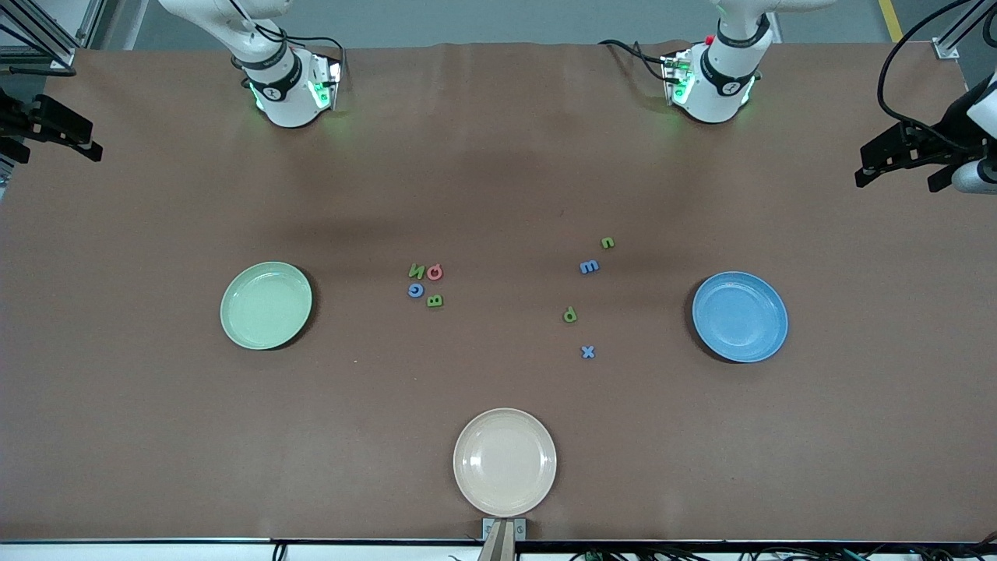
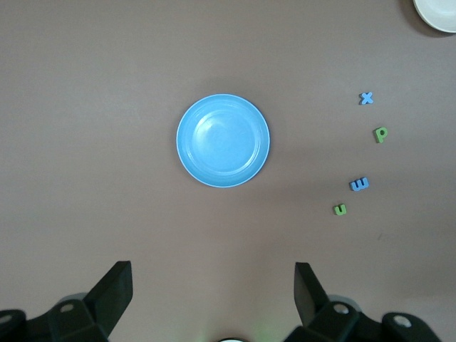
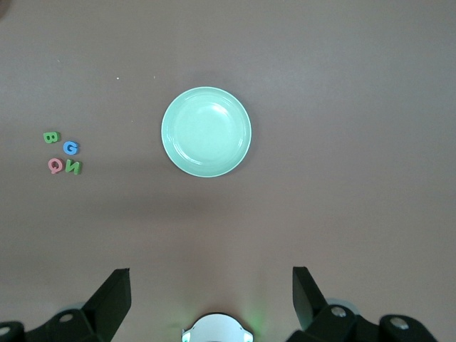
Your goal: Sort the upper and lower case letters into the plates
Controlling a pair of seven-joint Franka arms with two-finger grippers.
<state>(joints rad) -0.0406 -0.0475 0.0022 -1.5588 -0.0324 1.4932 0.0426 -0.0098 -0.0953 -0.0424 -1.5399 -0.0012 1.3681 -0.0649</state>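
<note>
Hovering at the start line here, nothing sorted yet and both plates bare. Call the robot bases 12 o'clock. My right gripper (image 3: 211, 285) hangs released, jaws wide, high over the right arm's end of the table. The green plate (image 1: 265, 305) sits at 9 o'clock from the capitals (image 1: 425, 284), a tight clump of N, Q, G and B.

**lurker:** So what's first, and what's that third dish?

**me:** That's the cream plate (image 1: 505, 461), down at 6 o'clock, nearest the front camera. It's not part of the sort, so I'd just steer clear. Carrying on across: the small letters (image 1: 588, 296) are strung out loosely, with the blue plate (image 1: 740, 316) at 3 o'clock from them. My left gripper (image 2: 214, 285) is spread wide too, holding nothing, over the left arm's end of the table.

Next move, I reckon, is dropping one hand onto a letter. The small ones are well apart, so easy pinches. The capitals nearly touch, so my fingers could knock a neighbour. I'd go for an outer one first.
</note>
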